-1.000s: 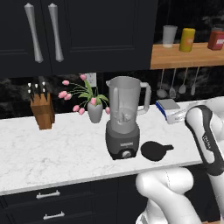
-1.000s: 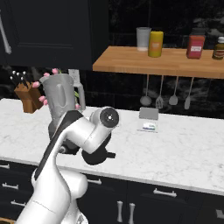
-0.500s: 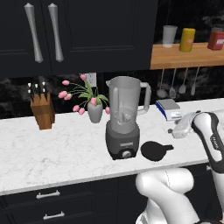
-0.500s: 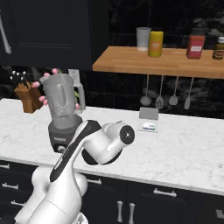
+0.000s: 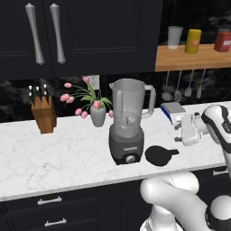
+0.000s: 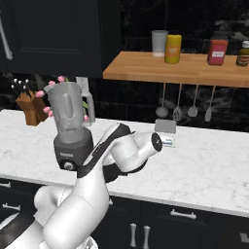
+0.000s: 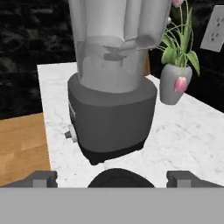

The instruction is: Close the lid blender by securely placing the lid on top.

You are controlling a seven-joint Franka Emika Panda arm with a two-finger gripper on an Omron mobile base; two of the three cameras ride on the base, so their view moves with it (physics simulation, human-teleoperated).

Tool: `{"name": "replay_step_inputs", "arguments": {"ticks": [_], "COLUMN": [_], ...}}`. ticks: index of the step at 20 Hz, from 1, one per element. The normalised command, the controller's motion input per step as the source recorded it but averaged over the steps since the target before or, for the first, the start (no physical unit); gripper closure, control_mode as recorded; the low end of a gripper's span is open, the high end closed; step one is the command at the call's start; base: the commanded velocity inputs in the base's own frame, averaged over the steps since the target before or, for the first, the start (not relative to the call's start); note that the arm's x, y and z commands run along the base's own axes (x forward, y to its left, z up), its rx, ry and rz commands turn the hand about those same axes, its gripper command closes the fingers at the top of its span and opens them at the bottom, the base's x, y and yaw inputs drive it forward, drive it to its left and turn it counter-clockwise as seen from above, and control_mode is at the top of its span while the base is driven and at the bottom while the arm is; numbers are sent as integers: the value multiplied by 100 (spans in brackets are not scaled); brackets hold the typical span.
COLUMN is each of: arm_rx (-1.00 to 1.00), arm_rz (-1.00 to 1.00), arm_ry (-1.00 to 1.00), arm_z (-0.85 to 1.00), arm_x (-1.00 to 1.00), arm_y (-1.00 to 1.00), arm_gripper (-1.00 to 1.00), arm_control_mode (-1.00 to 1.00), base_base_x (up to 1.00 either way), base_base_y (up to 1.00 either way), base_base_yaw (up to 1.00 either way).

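Note:
The blender (image 5: pixel 127 127) stands on the white marble counter (image 5: pixel 58 153), its grey jar open at the top and its handle to the right. In the hand view its dark base (image 7: pixel 111 118) rises close ahead with the silver knob (image 7: pixel 70 134) on the left side. The black lid (image 5: pixel 159 155) lies flat on the counter just right of the base, tab pointing right. My gripper (image 5: pixel 179 134) hovers right of the lid and above it, aimed at the blender. Its fingertips (image 7: pixel 41 179) stand wide apart, open, with the lid's edge (image 7: pixel 120 177) between and below them.
A grey vase of pink tulips (image 5: pixel 97 113) stands behind the blender on the left, and a knife block (image 5: pixel 43 115) stands farther left. A blue and white box (image 5: pixel 173 111) sits behind my hand. Utensils (image 6: pixel 177 104) hang under a wooden shelf (image 6: pixel 170 70) of jars.
My arm has swung down from upright, bringing the hand low over the counter right of the lid. Blender and lid have not moved.

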Motion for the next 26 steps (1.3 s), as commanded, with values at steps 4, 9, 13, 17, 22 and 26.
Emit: {"name": "replay_step_inputs", "arguments": {"ticks": [4, 9, 13, 17, 22, 26], "arm_rx": [-14, -15, -12, -10, -10, -7], "arm_rz": [50, 19, 1, 0, 0, -1], "arm_ry": [-3, -9, -1, 0, -2, -1], "arm_z": [-59, -40, -30, -42, -55, -36], "arm_x": [6, -1, 0, 0, 0, 0], "arm_y": [-2, -13, -24, -7, 0, 0], "arm_gripper": [-100, -100, -100, -100, -100, -100], "arm_control_mode": [-100, -100, -100, -100, -100, -100], "base_base_x": [0, 0, 0, 0, 0, 0], "base_base_y": [0, 0, 0, 0, 0, 0], "base_base_yaw": [0, 0, 0, 0, 0, 0]}}
